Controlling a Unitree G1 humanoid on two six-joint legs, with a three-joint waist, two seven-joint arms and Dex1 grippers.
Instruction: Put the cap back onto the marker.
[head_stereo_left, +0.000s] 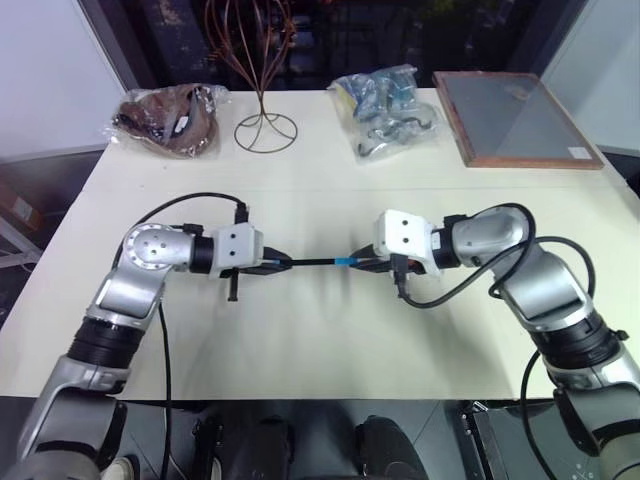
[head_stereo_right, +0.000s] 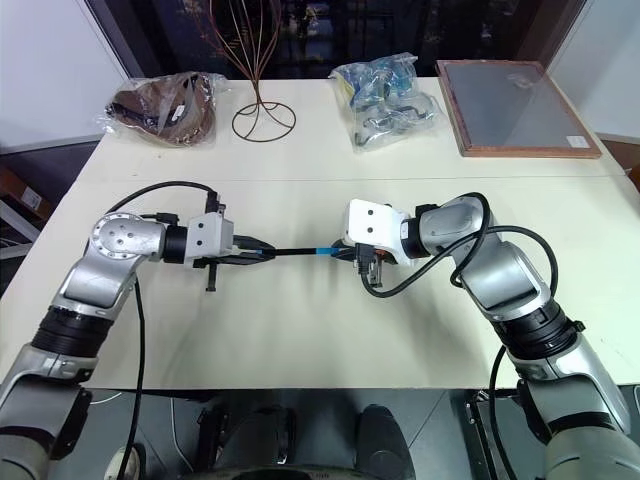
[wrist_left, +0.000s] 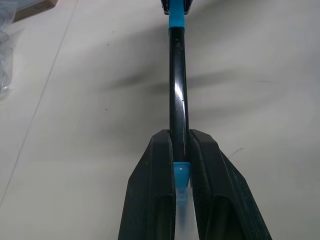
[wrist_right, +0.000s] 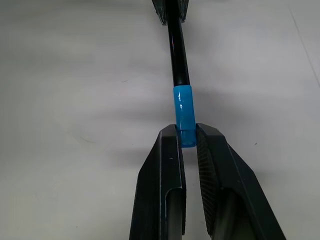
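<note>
The marker (head_stereo_left: 315, 262), a slim black stick, hangs level well above the cream table (head_stereo_left: 320, 340) between my two hands. My left gripper (head_stereo_left: 284, 263) is shut on its one end; in the left wrist view the black shaft (wrist_left: 177, 90) runs out from between the fingers (wrist_left: 155, 190), with a small blue section (wrist_left: 181, 172) pinched between them. The light-blue cap (wrist_right: 182, 112) sits on the marker's other end, in line with the shaft (wrist_right: 176, 50). My right gripper (wrist_right: 187, 131) is shut on the cap's rear end.
At the table's far side stand a brown bundle in plastic (head_stereo_left: 170, 118), a wire stand (head_stereo_left: 262, 125), a clear bag of blue items (head_stereo_left: 390, 110) and a wood-framed panel (head_stereo_left: 515, 118). Bare tabletop lies under and in front of the hands.
</note>
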